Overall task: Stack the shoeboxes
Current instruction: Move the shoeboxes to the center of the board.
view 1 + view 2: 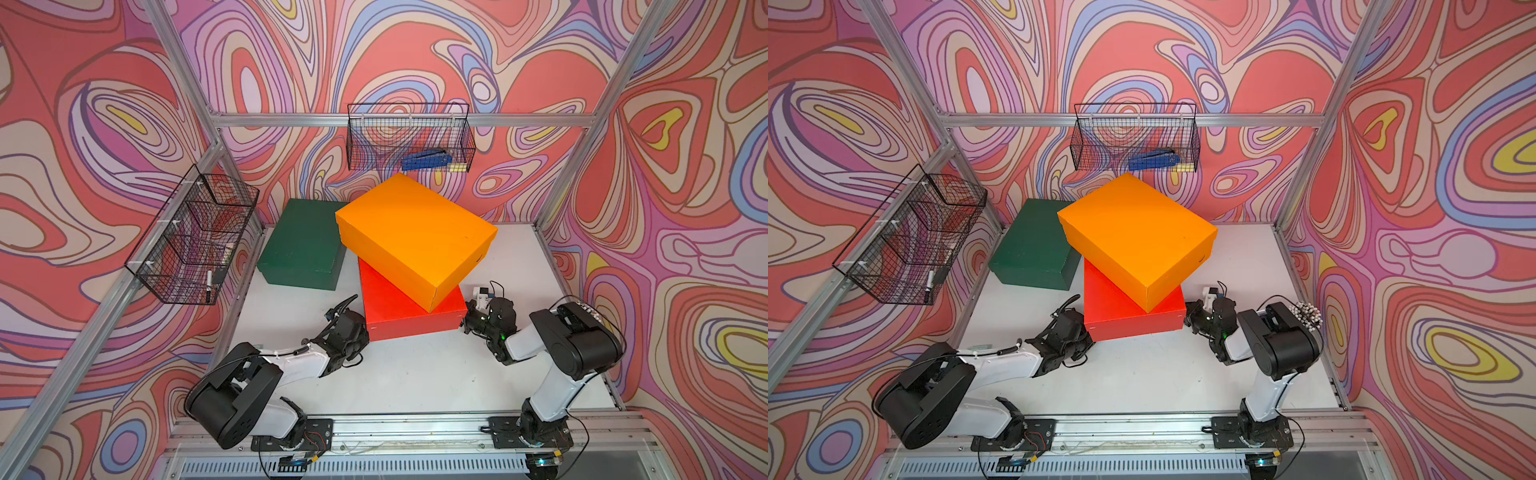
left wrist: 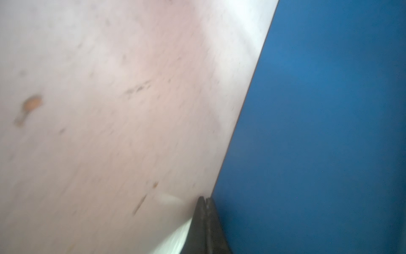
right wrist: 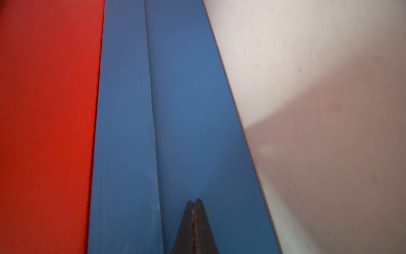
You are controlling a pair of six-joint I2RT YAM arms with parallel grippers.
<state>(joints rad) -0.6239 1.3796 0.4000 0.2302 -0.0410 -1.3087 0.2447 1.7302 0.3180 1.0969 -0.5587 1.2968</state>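
On the left wall hangs the left basket (image 1: 178,286), a wire one split into compartments. Its nearest compartment holds a marker (image 1: 209,284); what the others hold is too dim to tell.

The green box (image 1: 301,241) sits alone on the table (image 1: 415,374) near the back left corner, lid on, and is not yet part of the pile.

The left pincer (image 2: 204,199) is pressed shut and holds nothing. Its tips sit at the foot of the blue box (image 2: 318,132), where that box meets the table.

At the middle of the table stands a pile of 3. The blue box is at the bottom, hidden in both top views. The red box (image 1: 399,307) lies on it, and the orange box (image 1: 411,232) lies on top, turned askew so that its corners overhang. So 3 of 4 look stacked. What seems left is to add the green box and probably to square up the orange one. All lids are on, so what is inside is unseen.

On the back wall hangs the back basket (image 1: 361,141), holding a blue tool (image 1: 426,160), perhaps a stapler, and a small yellow thing (image 1: 457,167) beside it.

The right pincer (image 3: 194,201) is also shut and empty, its tips against the blue box's side below the lid.
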